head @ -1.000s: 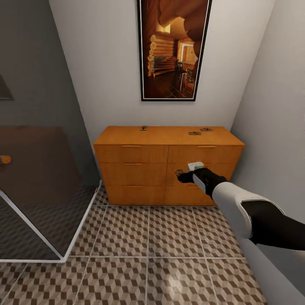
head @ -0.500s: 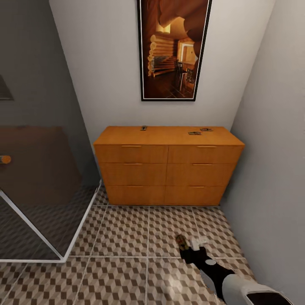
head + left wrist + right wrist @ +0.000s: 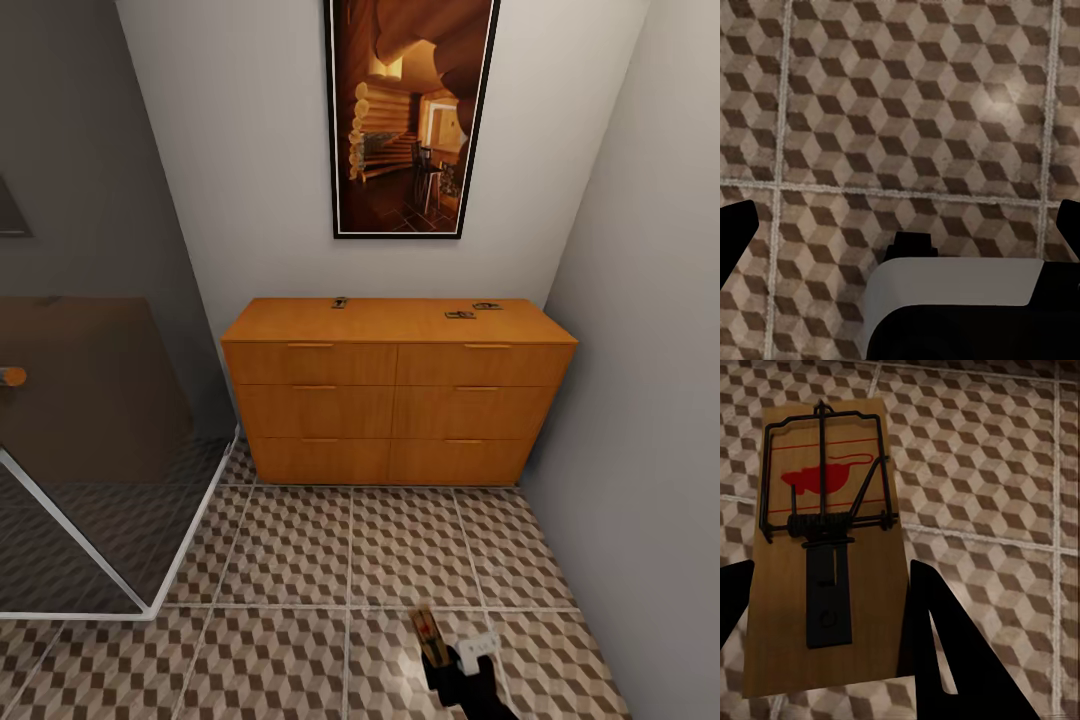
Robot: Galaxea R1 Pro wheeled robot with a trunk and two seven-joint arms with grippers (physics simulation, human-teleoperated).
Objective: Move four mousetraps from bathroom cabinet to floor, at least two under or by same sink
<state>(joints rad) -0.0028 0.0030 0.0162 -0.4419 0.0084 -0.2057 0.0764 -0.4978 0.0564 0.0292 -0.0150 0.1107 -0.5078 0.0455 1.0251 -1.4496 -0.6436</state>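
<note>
Underfoot, large square bathroom floor tiles in a brown, beige and white cube print. Against the far wall, one low orange-brown wooden six-drawer cabinet, with three small mousetraps on top. Low over the tiles, right hand clamped on a fourth brown wooden mousetrap. Left hand spread wide, holding nothing.

Right pincer: matte black w/ small white block; left pincer: black fingertips, pale grey housing.
</note>
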